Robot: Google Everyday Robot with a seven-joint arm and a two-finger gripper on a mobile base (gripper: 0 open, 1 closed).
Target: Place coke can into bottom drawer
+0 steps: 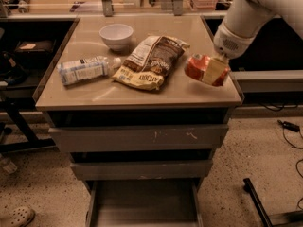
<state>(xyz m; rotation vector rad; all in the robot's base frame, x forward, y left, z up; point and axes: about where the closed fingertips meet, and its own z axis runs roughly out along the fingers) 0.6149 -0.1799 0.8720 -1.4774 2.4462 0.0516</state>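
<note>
The coke can (198,66), red-orange with white markings, is held tilted just above the right side of the tabletop (94,93). My gripper (213,71) comes down from the white arm at the upper right and is shut on the can, with one pale finger (214,70) across its front. The bottom drawer (142,205) stands pulled open at the foot of the cabinet, a shallow grey tray with a bare floor, well below and to the left of the can.
A brown-and-yellow snack bag (151,60), a lying water bottle (85,70) and a white bowl (116,35) sit on the tabletop left of the can. Two wider closed drawers (137,138) are above the open one. A cable (289,126) lies on the floor at right.
</note>
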